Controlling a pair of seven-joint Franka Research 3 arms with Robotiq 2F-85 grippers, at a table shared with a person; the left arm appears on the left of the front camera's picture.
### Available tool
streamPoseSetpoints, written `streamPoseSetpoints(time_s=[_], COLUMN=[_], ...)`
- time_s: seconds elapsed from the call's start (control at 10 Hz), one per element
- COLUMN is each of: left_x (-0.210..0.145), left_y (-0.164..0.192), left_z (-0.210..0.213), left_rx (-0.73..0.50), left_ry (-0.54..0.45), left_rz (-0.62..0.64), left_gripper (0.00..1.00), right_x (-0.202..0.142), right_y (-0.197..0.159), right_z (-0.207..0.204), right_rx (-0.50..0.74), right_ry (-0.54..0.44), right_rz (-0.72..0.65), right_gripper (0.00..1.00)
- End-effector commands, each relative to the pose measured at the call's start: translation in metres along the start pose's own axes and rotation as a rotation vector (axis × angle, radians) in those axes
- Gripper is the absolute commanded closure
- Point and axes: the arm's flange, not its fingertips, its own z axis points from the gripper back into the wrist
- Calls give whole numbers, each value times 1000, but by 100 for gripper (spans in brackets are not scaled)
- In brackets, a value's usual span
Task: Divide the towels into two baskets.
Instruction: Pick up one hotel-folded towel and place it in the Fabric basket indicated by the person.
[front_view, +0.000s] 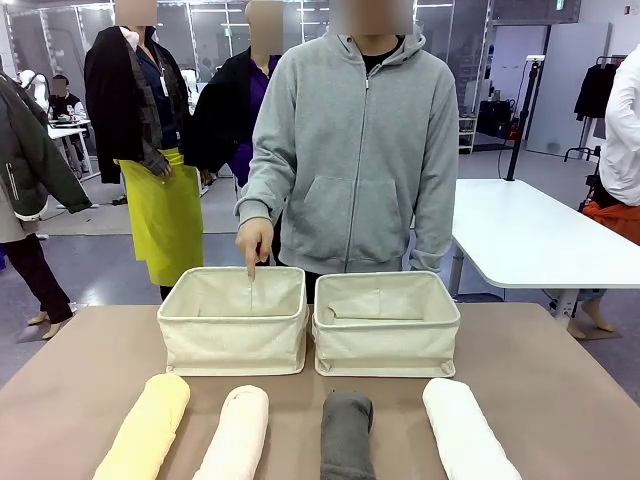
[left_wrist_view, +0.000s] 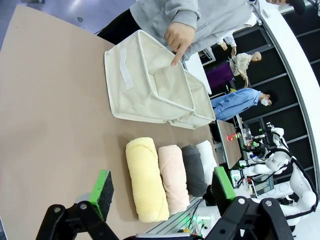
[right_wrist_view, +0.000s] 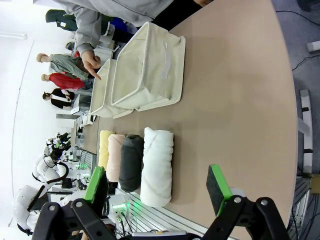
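Note:
Two cream canvas baskets stand side by side mid-table, the left basket (front_view: 233, 333) and the right basket (front_view: 386, 336). In front of them lie a pale yellow towel (front_view: 147, 428), a cream towel (front_view: 234, 433), a dark grey towel (front_view: 346, 434) and a white towel (front_view: 468, 430), all rolled. A person's hand (front_view: 254, 243) points a finger down into the left basket. My left gripper (left_wrist_view: 162, 187) hangs open to the left of the yellow towel (left_wrist_view: 146, 178) with nothing between its pads. My right gripper (right_wrist_view: 157, 182) is open to the right of the white towel (right_wrist_view: 157, 165), empty.
The person in a grey hoodie (front_view: 355, 150) stands at the far edge behind the baskets. The brown table (front_view: 80, 370) has bare room left and right of the baskets. A white table (front_view: 530, 235) stands at the back right, with other people behind.

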Motion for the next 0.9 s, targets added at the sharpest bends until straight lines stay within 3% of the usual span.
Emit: streamPoseSetpoints(time_s=[0.0, 0.2, 0.4, 0.8], left_x=[0, 4, 0, -22], left_y=[0, -36, -64, -111], left_z=[0, -46, -89, -173], left_rx=[0, 71, 137, 441], left_ry=[0, 167, 308, 545], left_rz=[0, -104, -129, -229], left_gripper=[0, 0, 0, 0], right_x=[0, 0, 0, 0], right_y=[1, 1, 1, 1], right_z=[1, 1, 1, 1], right_rx=[1, 1, 1, 1], right_ry=[-2, -2, -2, -2], right_rz=[5, 5, 5, 5], right_gripper=[0, 0, 0, 0])
